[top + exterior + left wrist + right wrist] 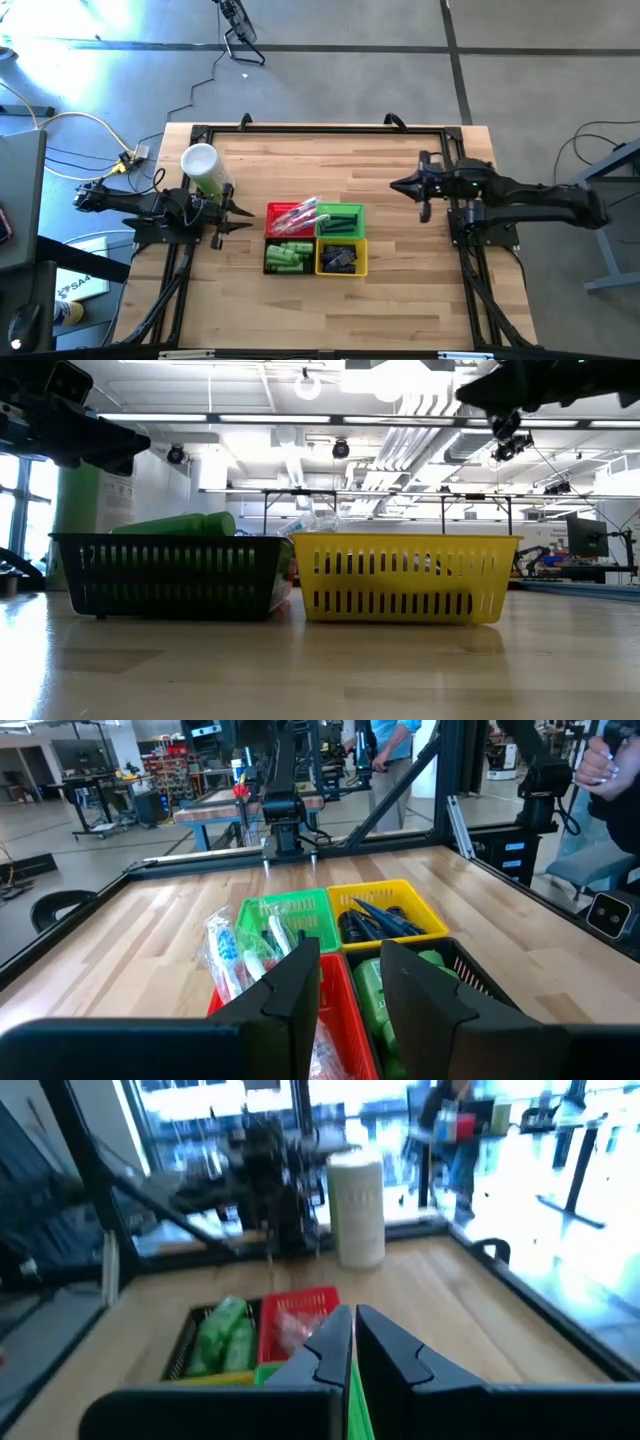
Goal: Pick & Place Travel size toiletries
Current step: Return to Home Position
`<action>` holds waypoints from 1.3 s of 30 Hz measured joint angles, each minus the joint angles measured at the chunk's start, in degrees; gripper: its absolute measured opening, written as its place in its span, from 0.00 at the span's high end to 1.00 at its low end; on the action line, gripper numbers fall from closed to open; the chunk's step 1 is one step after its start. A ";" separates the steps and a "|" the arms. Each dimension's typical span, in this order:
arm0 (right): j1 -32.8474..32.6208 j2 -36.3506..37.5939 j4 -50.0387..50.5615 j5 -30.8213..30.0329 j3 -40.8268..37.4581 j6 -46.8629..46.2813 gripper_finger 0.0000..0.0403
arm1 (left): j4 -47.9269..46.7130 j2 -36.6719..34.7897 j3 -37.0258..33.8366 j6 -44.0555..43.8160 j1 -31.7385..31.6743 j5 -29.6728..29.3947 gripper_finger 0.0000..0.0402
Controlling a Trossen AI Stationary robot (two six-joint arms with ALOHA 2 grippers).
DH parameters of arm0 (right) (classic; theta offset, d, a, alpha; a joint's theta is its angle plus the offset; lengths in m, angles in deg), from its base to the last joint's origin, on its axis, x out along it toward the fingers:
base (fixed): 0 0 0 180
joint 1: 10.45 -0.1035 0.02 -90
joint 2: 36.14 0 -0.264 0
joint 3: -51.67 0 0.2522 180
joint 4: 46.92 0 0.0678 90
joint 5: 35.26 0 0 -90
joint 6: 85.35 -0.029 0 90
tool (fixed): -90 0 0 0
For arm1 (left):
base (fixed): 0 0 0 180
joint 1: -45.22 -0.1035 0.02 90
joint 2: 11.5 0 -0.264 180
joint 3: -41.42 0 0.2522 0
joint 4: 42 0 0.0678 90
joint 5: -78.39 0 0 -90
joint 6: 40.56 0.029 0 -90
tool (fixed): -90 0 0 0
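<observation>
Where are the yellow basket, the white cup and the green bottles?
yellow basket [405, 575], low view, on its slatted front wall.
white cup [199, 160], high view, on its round top.
green bottles [288, 256], high view, on the middle of the pile.

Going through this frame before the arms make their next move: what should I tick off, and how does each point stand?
1. Left gripper empty: ok. It is open beside the red basket, with nothing between its fingers.
2. Right gripper empty: ok. It is shut on nothing, away from the baskets.
3. No stray toiletries on the table: ok. None show outside the baskets.
4. Green bottles in the black basket, dark items in the yellow basket: ok.
5. Green basket contents: cannot tell.
6. White cup clear of the left arm: cannot tell. They sit close in the high view.
</observation>
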 joint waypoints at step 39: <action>0.00 32.61 17.97 -3.28 -4.48 -5.65 0.97 | 0.00 0.00 -0.02 0.02 -0.02 0.00 0.74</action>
